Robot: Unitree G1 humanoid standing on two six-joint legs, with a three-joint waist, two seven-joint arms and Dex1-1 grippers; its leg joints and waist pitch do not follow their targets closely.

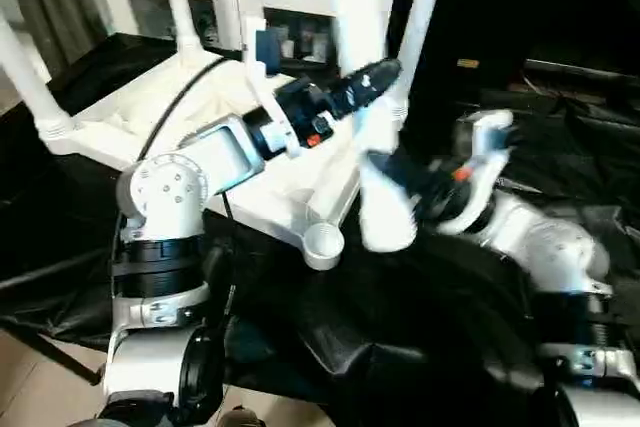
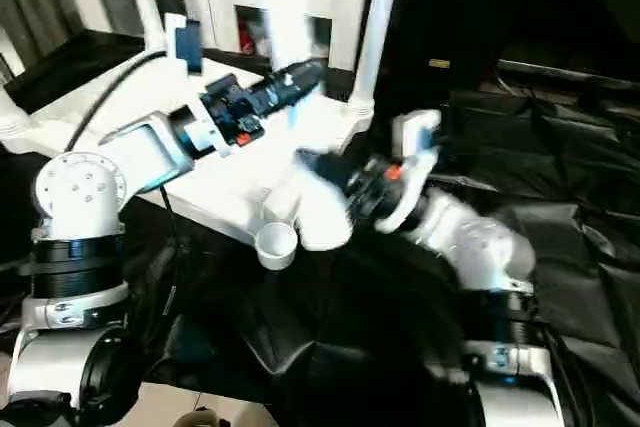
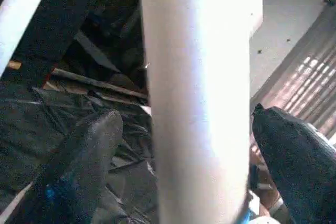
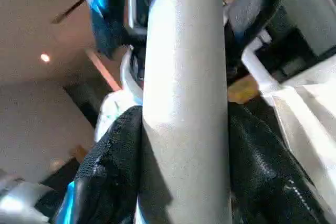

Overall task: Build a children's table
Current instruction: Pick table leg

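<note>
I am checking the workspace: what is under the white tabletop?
The white tabletop lies upside down on a table draped in black cloth, with three legs already standing up from its corners. Whatever lies directly beneath it is covered by the top itself.

Head cameras look forward and down over both silver forearms onto the upturned tabletop (image 1: 215,137) on the black-draped work table (image 1: 420,337); the two views overlap almost wholly, slightly offset sideways. Left wrist camera faces along its fingers, very close to a white leg (image 3: 197,98). Right wrist camera likewise, tight against the leg.
</note>
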